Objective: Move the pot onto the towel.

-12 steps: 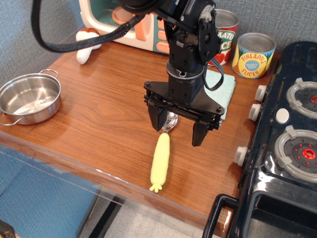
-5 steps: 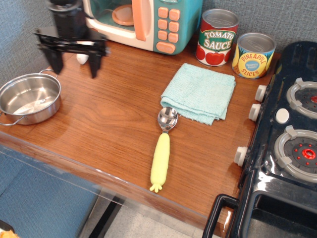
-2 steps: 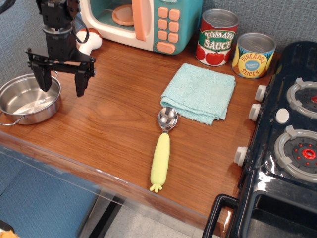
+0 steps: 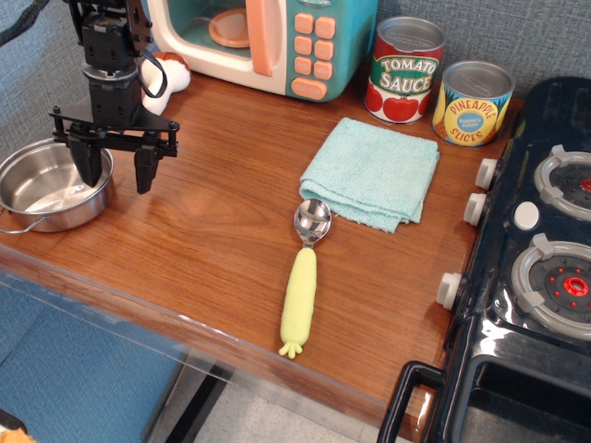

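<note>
The shiny steel pot (image 4: pixel 46 189) with loop handles sits at the left edge of the wooden table. My gripper (image 4: pixel 118 175) is open and straddles the pot's right rim, one finger inside the pot and one outside on the table side. It holds nothing. The folded aqua towel (image 4: pixel 374 171) lies flat in the middle of the table, far to the right of the pot and gripper.
A spoon with a yellow handle (image 4: pixel 303 277) lies just in front of the towel. A toy microwave (image 4: pixel 268 37) and two cans (image 4: pixel 406 69) stand at the back. A white mushroom toy (image 4: pixel 166 78) lies behind the gripper. A black stove (image 4: pixel 536 268) fills the right side.
My gripper went from above the spoon, across the table to the left, then came down over the pot's right rim. It has stayed open. The pot has not moved.
</note>
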`<state>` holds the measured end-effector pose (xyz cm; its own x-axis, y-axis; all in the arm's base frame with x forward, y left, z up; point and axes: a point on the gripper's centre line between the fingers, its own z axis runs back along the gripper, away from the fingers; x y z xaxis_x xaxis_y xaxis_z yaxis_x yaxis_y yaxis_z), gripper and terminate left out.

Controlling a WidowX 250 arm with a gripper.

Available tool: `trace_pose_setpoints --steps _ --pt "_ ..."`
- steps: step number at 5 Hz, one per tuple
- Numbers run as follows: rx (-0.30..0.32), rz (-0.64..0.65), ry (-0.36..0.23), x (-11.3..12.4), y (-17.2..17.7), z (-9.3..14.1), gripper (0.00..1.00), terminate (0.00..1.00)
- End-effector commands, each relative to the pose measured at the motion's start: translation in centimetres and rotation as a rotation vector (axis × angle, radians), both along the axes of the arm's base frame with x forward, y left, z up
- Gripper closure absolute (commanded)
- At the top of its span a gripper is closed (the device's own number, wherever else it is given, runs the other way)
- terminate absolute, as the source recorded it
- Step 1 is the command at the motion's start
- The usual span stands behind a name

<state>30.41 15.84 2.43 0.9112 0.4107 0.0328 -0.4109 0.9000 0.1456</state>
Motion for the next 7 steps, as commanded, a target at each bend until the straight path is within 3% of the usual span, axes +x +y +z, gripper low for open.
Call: trace_pose_setpoints --steps 1,2,3,5,6,7 --pt "0.012 0.022 -0.006 -0.3 -0.4 0.7 1.00 0.00" --pt "0.017 0.024 -0.003 -0.3 -0.5 1.1 1.00 0.00" --pt "0.008 -0.027 -0.042 0.3 -2.2 2.6 1.00 0.00" --pt "0.044 -0.213 -0.181 2.3 -10.6 7.8 1.00 0.00" --pt "0.001 -0.326 -0.226 3.7 -15.3 8.8 1.00 0.00" --pt "-0.011 -0.408 -0.227 5.9 -19.5 8.8 1.00 0.00"
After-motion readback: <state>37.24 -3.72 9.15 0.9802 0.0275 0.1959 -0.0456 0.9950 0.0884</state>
